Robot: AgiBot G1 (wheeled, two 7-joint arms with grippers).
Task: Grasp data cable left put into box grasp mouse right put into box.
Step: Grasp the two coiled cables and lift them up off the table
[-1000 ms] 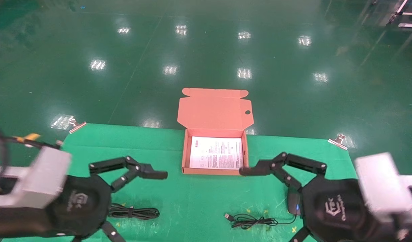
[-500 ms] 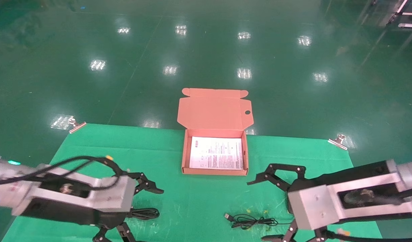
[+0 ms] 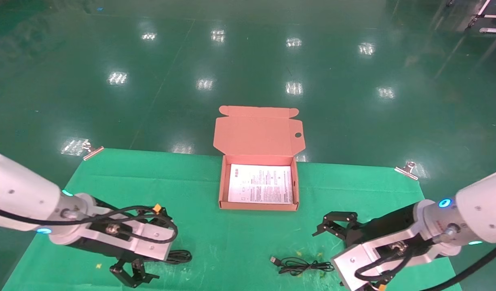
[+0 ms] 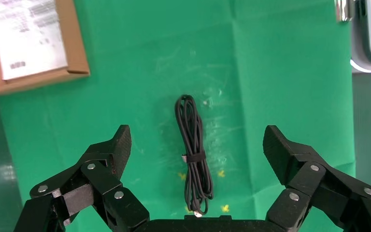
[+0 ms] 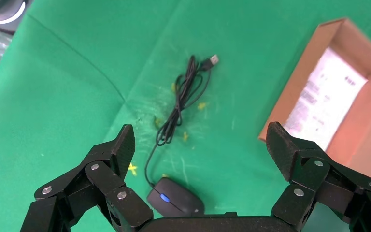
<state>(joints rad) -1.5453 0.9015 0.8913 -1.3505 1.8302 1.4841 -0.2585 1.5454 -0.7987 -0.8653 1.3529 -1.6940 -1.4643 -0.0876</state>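
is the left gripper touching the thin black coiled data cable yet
Apart. The left wrist view shows the left gripper open, with green cloth visible between each fingertip and the thin black coiled data cable.

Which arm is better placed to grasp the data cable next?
Left. The left gripper hangs open right over the data cable; the right gripper is open above the mouse.
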